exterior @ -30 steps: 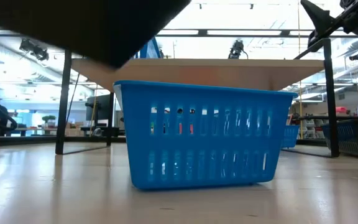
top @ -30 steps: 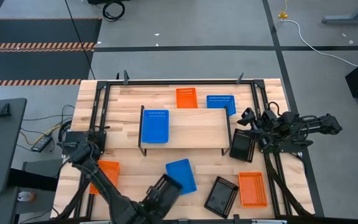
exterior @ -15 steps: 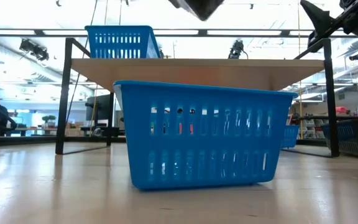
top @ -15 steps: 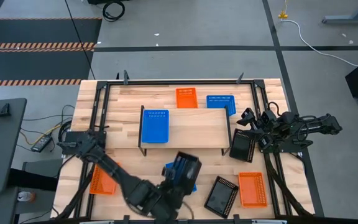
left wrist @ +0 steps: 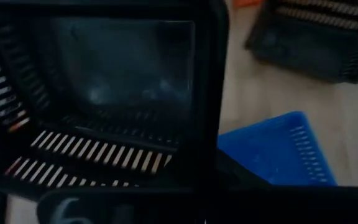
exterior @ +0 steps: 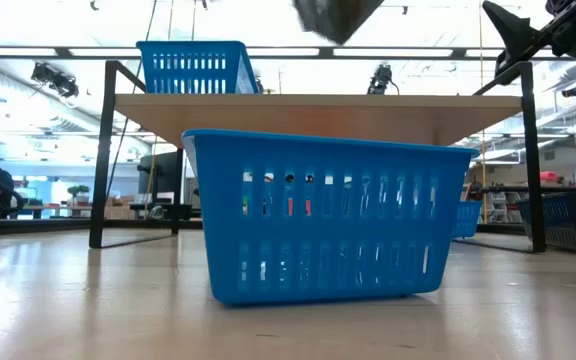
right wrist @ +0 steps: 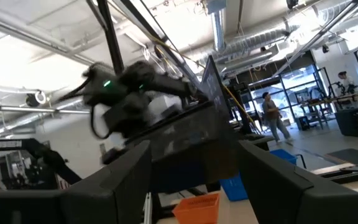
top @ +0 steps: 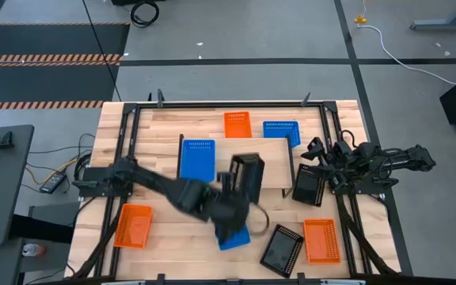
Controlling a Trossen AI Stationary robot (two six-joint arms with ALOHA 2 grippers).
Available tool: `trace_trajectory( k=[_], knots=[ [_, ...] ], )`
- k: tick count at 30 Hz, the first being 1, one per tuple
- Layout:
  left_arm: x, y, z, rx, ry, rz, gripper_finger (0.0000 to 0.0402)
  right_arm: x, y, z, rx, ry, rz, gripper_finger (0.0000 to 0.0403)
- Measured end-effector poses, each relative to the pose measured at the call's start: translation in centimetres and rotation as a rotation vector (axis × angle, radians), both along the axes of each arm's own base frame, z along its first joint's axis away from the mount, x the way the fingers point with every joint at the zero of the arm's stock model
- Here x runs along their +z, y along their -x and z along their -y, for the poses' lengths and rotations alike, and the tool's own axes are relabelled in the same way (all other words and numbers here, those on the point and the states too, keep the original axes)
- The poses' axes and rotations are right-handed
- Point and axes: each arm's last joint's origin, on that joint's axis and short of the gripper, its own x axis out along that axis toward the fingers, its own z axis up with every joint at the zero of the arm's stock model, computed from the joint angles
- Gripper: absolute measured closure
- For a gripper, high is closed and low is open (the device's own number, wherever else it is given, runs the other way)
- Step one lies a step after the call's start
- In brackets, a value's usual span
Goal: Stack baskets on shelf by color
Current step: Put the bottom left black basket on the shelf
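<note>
Black basket (top: 246,169) in left hand (top: 232,190); over shelf (top: 267,162)

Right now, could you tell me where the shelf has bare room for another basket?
The shelf is bare on its right, past the blue basket at its left end. The left arm carries a black basket over the middle. The tabletop in front is crowded.

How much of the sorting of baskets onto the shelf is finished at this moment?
Done: one blue basket sits on the left end of the shelf. In hand: the left tool carries a black basket above the shelf. Left: seven baskets on the table, two blue, two black, three orange. The right tool waits open at the right edge.
</note>
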Motion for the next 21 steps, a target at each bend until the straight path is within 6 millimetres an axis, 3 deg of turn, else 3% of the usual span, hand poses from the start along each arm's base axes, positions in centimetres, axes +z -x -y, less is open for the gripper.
trace_trajectory(
  k=[7,21],
  knots=[
    [0.7,1.4,-4.9,0.120,-0.025,-0.179,0.0397,-0.1,0.0,0.0,-0.005,-0.002,-0.011,0.0163],
    [0.6,0.1,-9.9,0.169,0.102,-0.207,0.0397,-0.1,0.0,0.0,-0.008,-0.002,-0.012,0.0163]
  ],
)
